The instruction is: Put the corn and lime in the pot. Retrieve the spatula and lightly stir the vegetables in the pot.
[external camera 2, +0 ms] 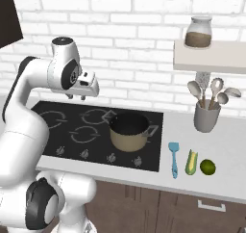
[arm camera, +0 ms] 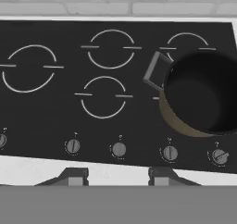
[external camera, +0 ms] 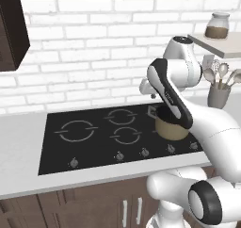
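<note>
The tan pot (external camera 2: 129, 131) with a black inside stands empty on the right part of the cooktop; my arm hides part of the pot (external camera: 172, 128) in the left base view. On the counter right of the cooktop lie the light-blue spatula (external camera 2: 174, 159), the corn (external camera 2: 191, 161) and the lime (external camera 2: 207, 167), side by side. My gripper (external camera 2: 77, 97) hovers high over the cooktop, left of the pot and far from those three. It is open, nothing between its fingers. From the gripper (arm camera: 115, 177), the pot (arm camera: 203, 98) lies to the right.
A grey utensil cup (external camera 2: 206, 116) with spoons and a whisk stands behind the vegetables, under a shelf (external camera 2: 211, 58) carrying a jar (external camera 2: 198, 32). The black cooktop (external camera 2: 72, 126) has a row of knobs along its front. A dark cabinet (external camera: 12, 24) hangs at upper left.
</note>
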